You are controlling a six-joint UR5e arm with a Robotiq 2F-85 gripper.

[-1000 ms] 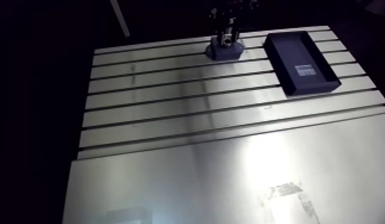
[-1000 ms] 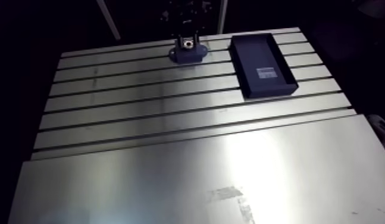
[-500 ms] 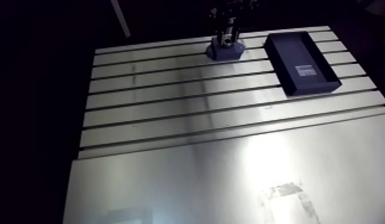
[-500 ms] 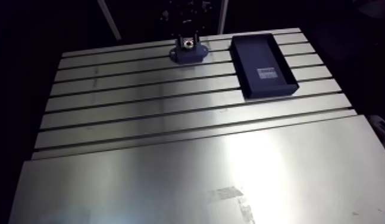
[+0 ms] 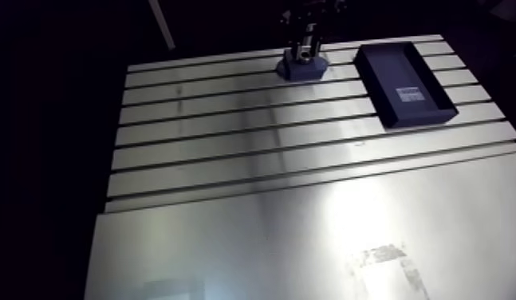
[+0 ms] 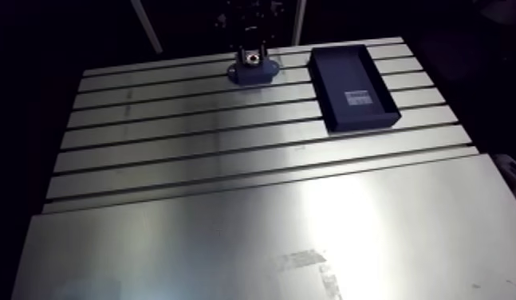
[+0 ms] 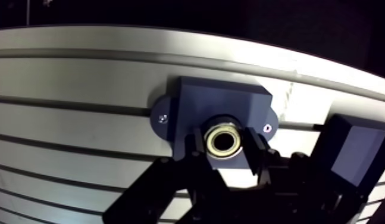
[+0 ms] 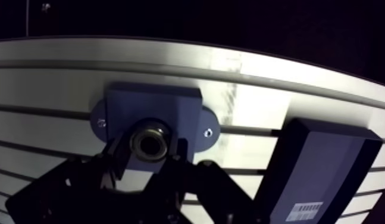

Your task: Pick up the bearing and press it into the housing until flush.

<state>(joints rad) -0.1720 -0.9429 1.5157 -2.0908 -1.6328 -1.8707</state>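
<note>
My hand (image 7: 225, 146) is closed on the bearing (image 7: 223, 139), a finger on each side, holding it against the blue housing (image 7: 221, 100) on the desk (image 7: 81, 77). In the arm view, a dark tray (image 6: 360, 124) lies at three o'clock from the housing.

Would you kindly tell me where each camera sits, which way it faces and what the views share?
Arm view: on a fixed mount at the table's near end, looking down across the slotted table toward its far edge; the gripper hangs from above over the housing, with a dark tray beside it.
Wrist view: on the wrist, looking down past the fingers, which clamp the bearing at the housing's bore.
Both show the housing, the tray and the table's slots.
</note>
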